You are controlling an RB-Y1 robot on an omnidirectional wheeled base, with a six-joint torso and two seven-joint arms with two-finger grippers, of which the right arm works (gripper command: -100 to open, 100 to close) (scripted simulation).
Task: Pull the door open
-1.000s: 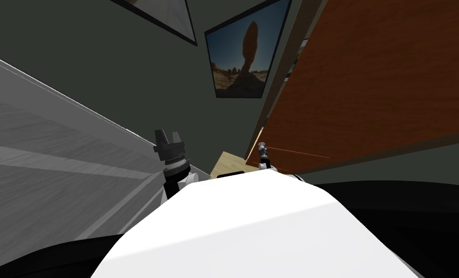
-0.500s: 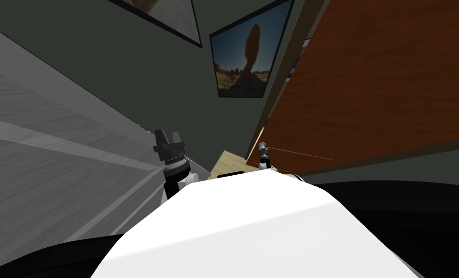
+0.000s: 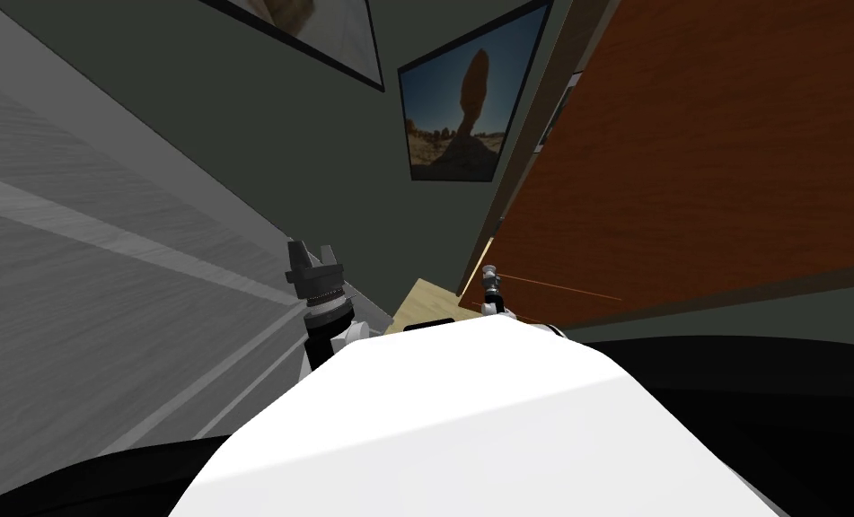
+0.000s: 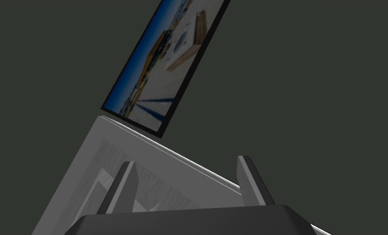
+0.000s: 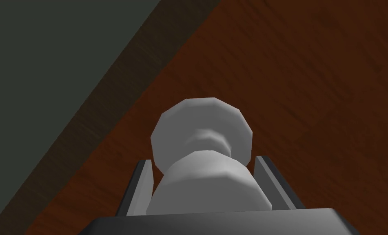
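Observation:
The reddish-brown wooden door point(image 3: 685, 162) fills the upper right of the head view and stands ajar from its dark frame point(image 3: 515, 170). In the right wrist view my right gripper point(image 5: 203, 161) is open around the door's grey round knob point(image 5: 207, 179), one finger on each side, with the door point(image 5: 291, 81) just behind. The head view shows that gripper point(image 3: 488, 274) small at the door's lower edge. My left gripper point(image 3: 312, 251) is raised to the left of it, away from the door; its fingers point(image 4: 123, 179) stand open with nothing between them.
A grey panelled surface point(image 3: 101, 287) slants close along my left side. Two framed pictures point(image 3: 456, 99) hang on the dark grey-green wall point(image 3: 236, 117) ahead. A strip of light wooden floor point(image 3: 420, 305) shows between the grippers, below the door's edge.
My head view has shifted: the pictures have drifted right and the grey panel covers more of the left. The gap between door and frame looks slightly wider. Both grippers keep their poses.

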